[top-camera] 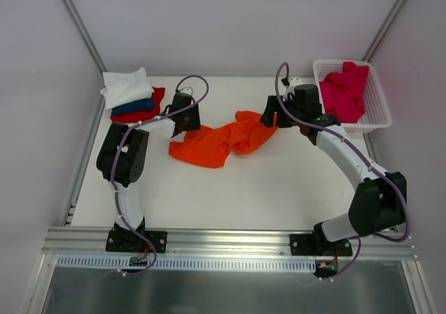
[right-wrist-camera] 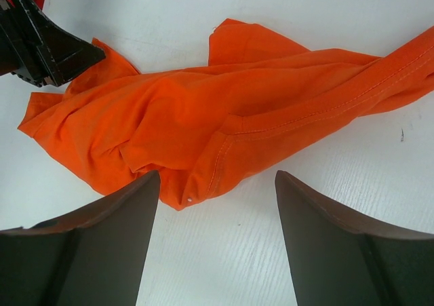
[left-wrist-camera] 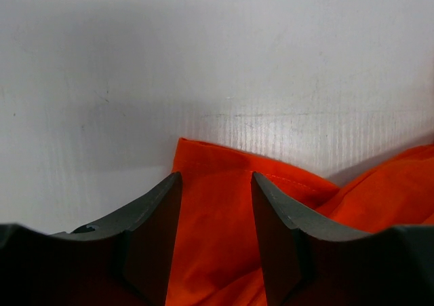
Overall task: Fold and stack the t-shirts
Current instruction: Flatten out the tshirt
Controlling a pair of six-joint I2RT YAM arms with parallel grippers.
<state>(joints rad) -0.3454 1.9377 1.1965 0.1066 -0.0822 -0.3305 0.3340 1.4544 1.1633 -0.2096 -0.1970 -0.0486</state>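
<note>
The orange t-shirt point(top-camera: 216, 143) lies crumpled across the middle of the table. My left gripper point(top-camera: 187, 122) is down at the shirt's left end. In the left wrist view its jaws point(left-wrist-camera: 215, 177) are half closed, and a hemmed corner of the orange t-shirt point(left-wrist-camera: 217, 211) fills the gap between them. My right gripper point(top-camera: 270, 115) hovers at the shirt's right end. It stands open point(right-wrist-camera: 216, 177) over bare table just short of the orange t-shirt point(right-wrist-camera: 203, 109). A white t-shirt point(top-camera: 125, 85), a dark blue t-shirt point(top-camera: 134, 106) and a red t-shirt point(top-camera: 143, 114) are stacked at the back left.
A white lattice basket point(top-camera: 376, 105) at the back right holds a crimson-pink t-shirt point(top-camera: 345, 91). The left gripper point(right-wrist-camera: 41, 38) shows at the top left of the right wrist view. Grey walls close in the table at the back and sides.
</note>
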